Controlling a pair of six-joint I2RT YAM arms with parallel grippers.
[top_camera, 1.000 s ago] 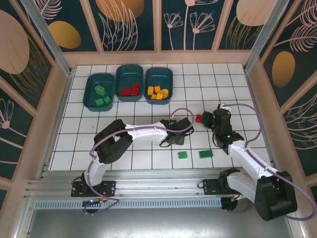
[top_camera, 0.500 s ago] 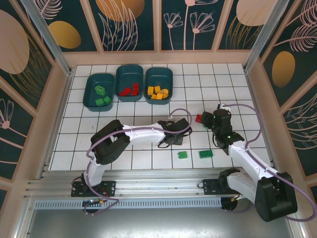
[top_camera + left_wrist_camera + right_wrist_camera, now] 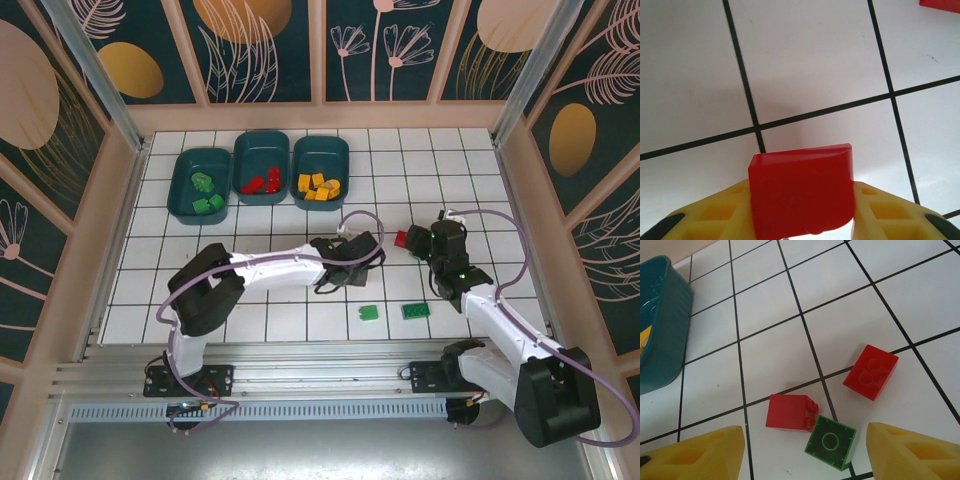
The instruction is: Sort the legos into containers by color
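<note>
Our left gripper (image 3: 801, 202) has its jaws pinching a red brick (image 3: 801, 187) over the tabletop (image 3: 815, 60), well apart from the teal bin (image 3: 238, 165) holding reds. The glossy brick could slip in transit. Our right gripper (image 3: 804, 450) hangs with jaws spread above two red bricks (image 3: 871, 371) (image 3: 787, 412) and a green brick (image 3: 831, 441).

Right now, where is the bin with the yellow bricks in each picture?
Top external: the yellow-brick bin is the rightmost of three in the back row.
Right wrist: its ribbed wall runs down the upper left edge.
Left wrist: this camera faces a red brick and floor tiles.
Shared landmark: the white tiles with black lines, under everything.
</note>
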